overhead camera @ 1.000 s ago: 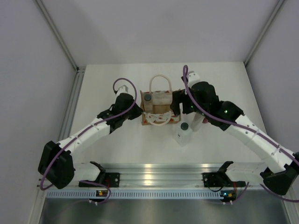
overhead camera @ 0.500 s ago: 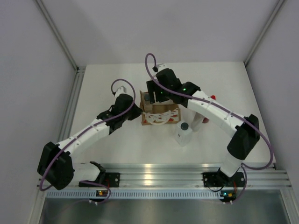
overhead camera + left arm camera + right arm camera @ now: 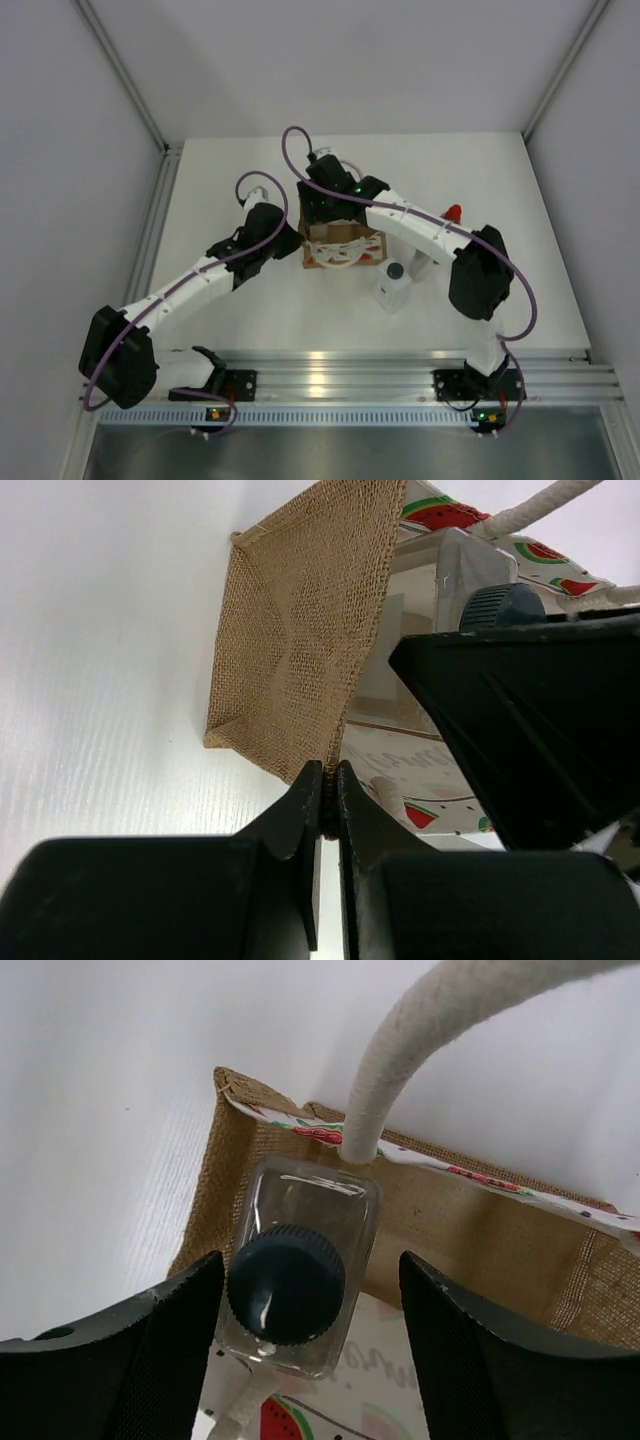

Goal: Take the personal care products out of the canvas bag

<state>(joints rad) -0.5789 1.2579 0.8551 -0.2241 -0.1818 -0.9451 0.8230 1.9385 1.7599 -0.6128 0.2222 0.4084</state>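
Noted left fingers (image 3: pixel 295 830) pressed together on the burlap side wall of the canvas bag (image 3: pixel 345 255), pinching its edge. Found the bag standing at mid-bench (image 3: pixel 230 180). Recorded one clear bottle with dark cap (image 3: pixel 290 1280) inside the bag, cap up, in a corner beside a rope handle (image 3: pixel 400 1050). Observed right fingers (image 3: pixel 170 1360) spread above the bag, the cap between them. Logged a dark-capped white bottle (image 3: pixel 395 283) upright on the bench just right of the bag, and a red bottle (image 3: pixel 453 212) farther right, partly hidden by the right arm.
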